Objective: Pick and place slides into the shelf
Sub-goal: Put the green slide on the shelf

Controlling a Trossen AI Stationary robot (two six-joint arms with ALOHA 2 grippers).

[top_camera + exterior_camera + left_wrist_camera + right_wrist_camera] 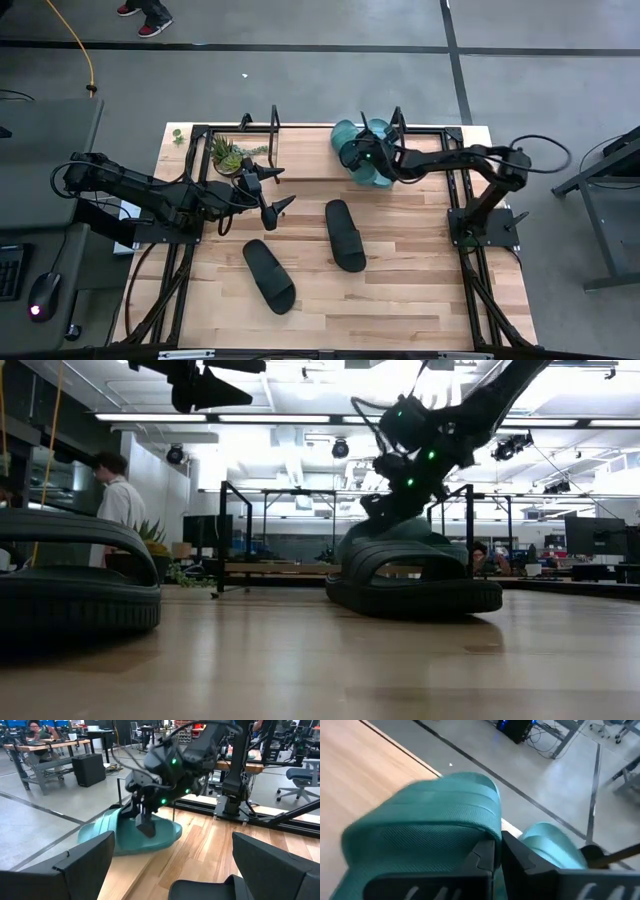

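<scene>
**Teal pair at the shelf, black pair still waiting**

The right gripper (pixel 352 158) reaches to the far edge of the table, about twelve o'clock from the table's centre, and is closed on the strap of a teal slide (pixel 427 827); the right wrist view shows its fingers pinched together at the strap's edge. A second teal slide (pixel 547 842) lies just beside the held one, at the shelf (pixel 300 165), which runs along the far side of the table with a small potted plant (pixel 226 155) at its ten o'clock end. Whether the held slide already rests on the shelf board cannot be told for certain.

The left gripper (pixel 272 192) hovers with its fingers spread wide, holding nothing, at about ten o'clock from the table's centre.

Two black slides (pixel 345 234) lie flat on the table, one near the centre, the other toward seven o'clock, apart from both grippers. By my judgement the task stands about halfway: the teal pair is nearly settled, the black pair remains.
</scene>
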